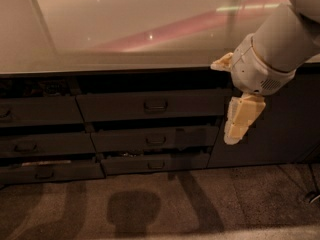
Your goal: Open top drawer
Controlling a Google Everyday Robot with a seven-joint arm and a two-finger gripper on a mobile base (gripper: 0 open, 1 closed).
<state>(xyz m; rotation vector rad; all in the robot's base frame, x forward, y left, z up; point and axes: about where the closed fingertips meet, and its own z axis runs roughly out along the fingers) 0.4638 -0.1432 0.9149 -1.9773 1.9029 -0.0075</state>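
Observation:
The top drawer (150, 105) is the wide dark front just under the countertop, in the middle column, with a dark loop handle (155, 104) at its centre. It sits flush with the drawers around it. My gripper (239, 123), cream-coloured, hangs pointing down at the end of the white arm (280, 44). It is to the right of the drawer's right end and in front of the cabinets, well away from the handle. Nothing shows in its hold.
Two shallower drawers (156, 140) lie below the top one. A second column of drawers (40, 111) stands to the left, and a plain dark cabinet door (285, 129) to the right. The glossy countertop (125, 29) overhangs them. Carpet (150, 204) covers the floor, with a cable (312, 196) at far right.

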